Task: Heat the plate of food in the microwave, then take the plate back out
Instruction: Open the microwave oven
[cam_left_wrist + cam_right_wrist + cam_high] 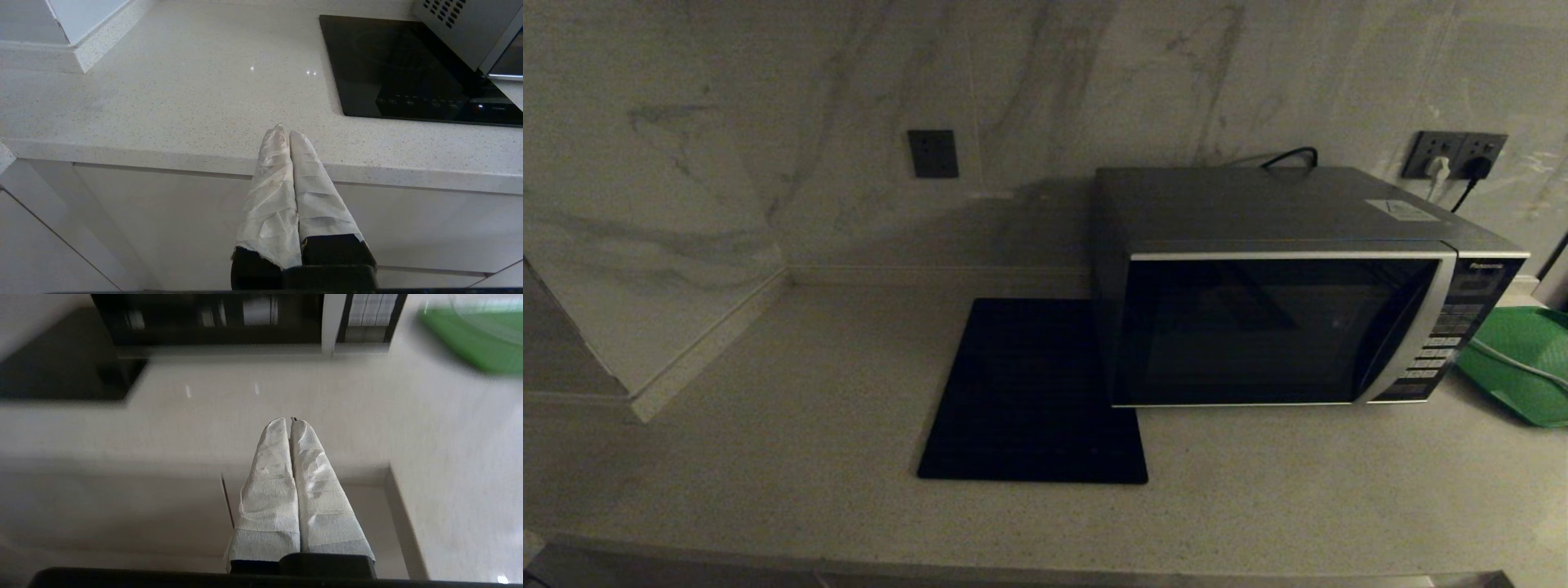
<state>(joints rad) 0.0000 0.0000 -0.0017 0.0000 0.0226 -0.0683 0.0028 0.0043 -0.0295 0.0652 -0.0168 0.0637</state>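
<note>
The microwave (1282, 327) stands on the pale counter at the right of the head view, its dark glass door closed. Its grey vented side (461, 28) shows in the left wrist view, and its lower front (229, 318) in the right wrist view. The plate of food is out of view. My left gripper (286, 132) hangs at the counter's front edge, shut, its tape-wrapped fingers pressed together on nothing. My right gripper (289, 421) hangs before the counter in front of the microwave, shut and empty too. Neither arm shows in the head view.
A flat black induction cooktop (1033, 392) lies just left of the microwave. A green mesh tray (1523, 363) with a white cable across it sits at the far right. Cables run from wall sockets (1454, 155) behind. A raised ledge (654, 327) bounds the counter's left side.
</note>
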